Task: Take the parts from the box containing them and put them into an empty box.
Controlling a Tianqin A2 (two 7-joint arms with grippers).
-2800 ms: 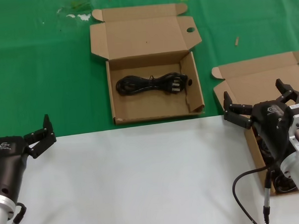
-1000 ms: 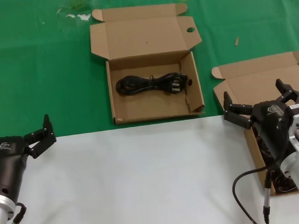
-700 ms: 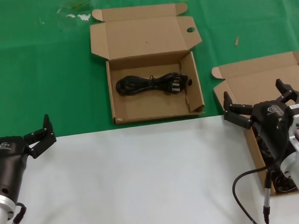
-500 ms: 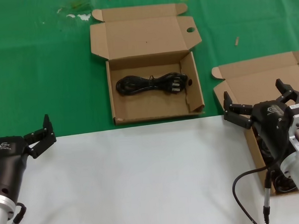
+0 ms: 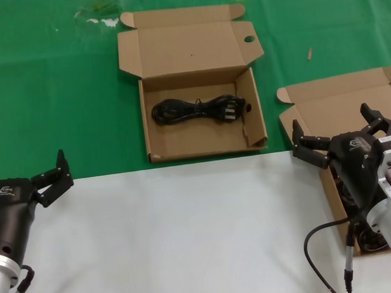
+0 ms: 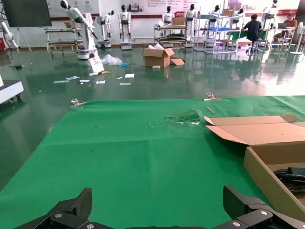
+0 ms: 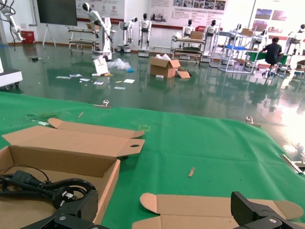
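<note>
1. A big workshop hall with a glossy grey-green floor spreads behind the desk (image 5: 187, 244), with humanoid robots lined up along the far wall; the desk's far half wears a green cloth (image 5: 57, 94) and its near half is plain white.
2. In the middle of the green cloth lies an open brown cardboard mailer box with an oval hole in its lid (image 5: 201, 130), the hinged lid folded back flat and a round hole in the right side wall.
3. Inside that box rests one black power cord bundle (image 5: 195, 111), a long looped coil lying crosswise, its chunky black plug at the right end near the holed wall.
4. At the right, straddling the edge of cloth and white surface, sits a second open brown cardboard box with a plain lid and rounded tabs (image 5: 340, 104); dark cords (image 5: 368, 236) show inside, mostly hidden behind the arm.
5. The right gripper (image 5: 341, 132) hangs over that plain-lidded box, its black fingers spread wide apart and holding nothing.
6. The left gripper (image 5: 52, 173) sits at the desk's near left, at the line where green meets white, fingers apart and empty, well away from both boxes.
</note>
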